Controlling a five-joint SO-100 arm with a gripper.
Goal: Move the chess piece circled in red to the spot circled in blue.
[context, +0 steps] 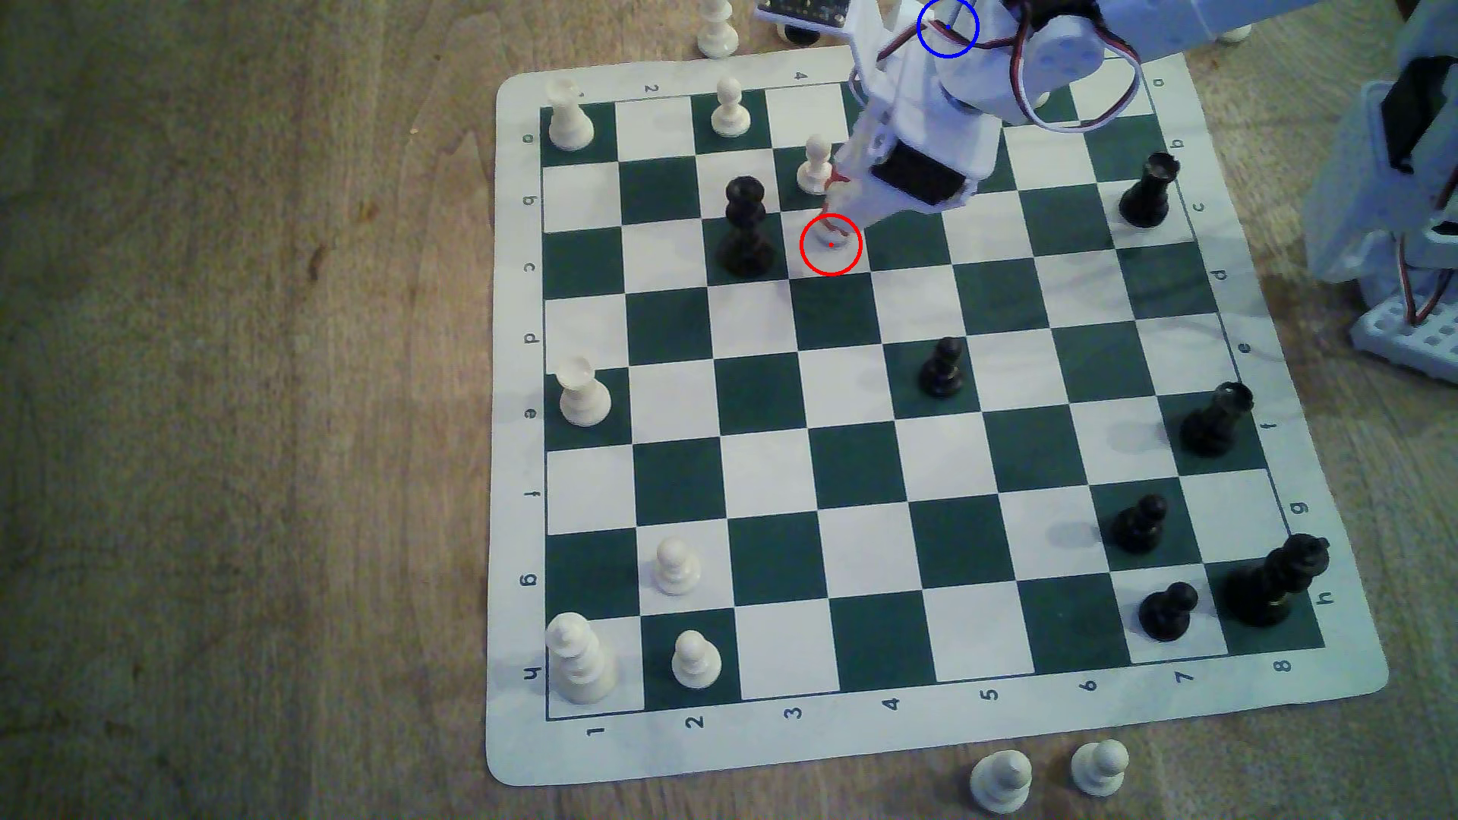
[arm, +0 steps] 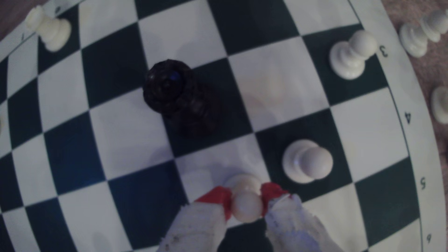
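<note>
Cream pawn [arm: 246,198], green-and-white checkered board [context: 836,323]

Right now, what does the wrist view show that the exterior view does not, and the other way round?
Wrist view: the red fingers of the end effector press both sides of the white pawn at its ball head. Exterior view: the red ring around that pawn, the blue ring at the top edge, drawn over the arm, and black pieces along the exterior view's right. Both: the tall black piece and a second white pawn beside the grasped one.
</note>
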